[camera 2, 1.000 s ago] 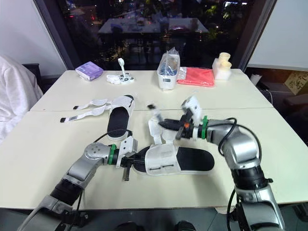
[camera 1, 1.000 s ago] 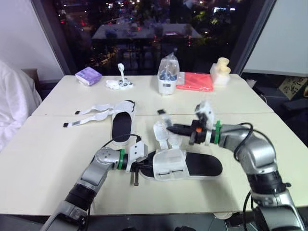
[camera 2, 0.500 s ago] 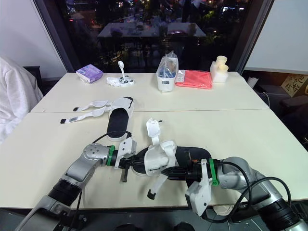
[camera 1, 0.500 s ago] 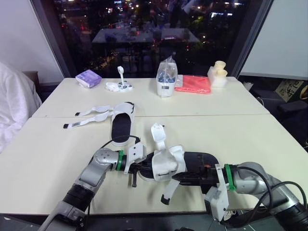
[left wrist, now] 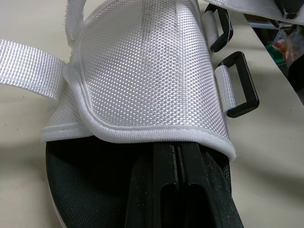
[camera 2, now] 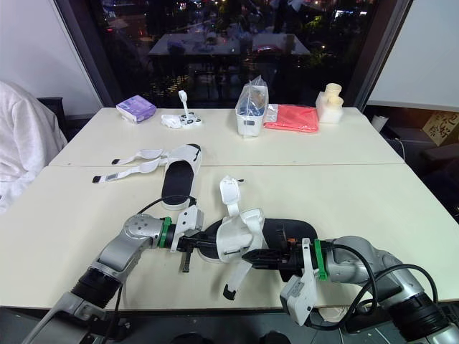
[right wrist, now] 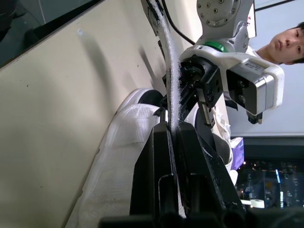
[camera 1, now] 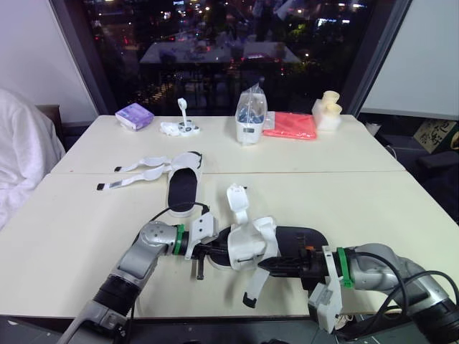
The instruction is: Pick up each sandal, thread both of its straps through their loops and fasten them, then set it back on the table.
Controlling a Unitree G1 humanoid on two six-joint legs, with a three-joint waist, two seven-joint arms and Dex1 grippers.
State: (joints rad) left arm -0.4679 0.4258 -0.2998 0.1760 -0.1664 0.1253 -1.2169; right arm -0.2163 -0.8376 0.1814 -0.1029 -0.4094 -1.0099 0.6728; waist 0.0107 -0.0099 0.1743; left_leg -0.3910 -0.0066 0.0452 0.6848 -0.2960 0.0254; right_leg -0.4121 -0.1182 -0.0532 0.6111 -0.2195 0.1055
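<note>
Since a second ago the right gripper (camera 1: 262, 265) has swung from above the near sandal (camera 1: 252, 242) down to the table's (camera 1: 373, 193) front edge, taking the lower strap (camera 1: 252, 288) with it. It has barely shifted in the last half second. Its two black fingers are pinched on that strap, which runs across over the white mesh upper and hangs past the fingers with its dark tip lowest. In the right wrist view the strap sits edge-on between the fingers.

The left gripper (camera 1: 214, 249) is clamped on the left end of the near sandal. In its wrist view the fingers are pressed together at the rim of the mesh upper, over the black footbed, and two black loops (left wrist: 240, 85) stand along the upper's side. The sandal's other strap (camera 1: 236, 202) stands upright and unfastened.

The far sandal (camera 1: 183, 185) lies flat on the table to the left, both of its straps (camera 1: 136, 172) spread open. Along the table's back sit a purple packet (camera 1: 134, 114), a clear bag (camera 1: 249, 115) and a red cloth (camera 1: 290, 124). A person (right wrist: 285, 45) shows in the right wrist view.
</note>
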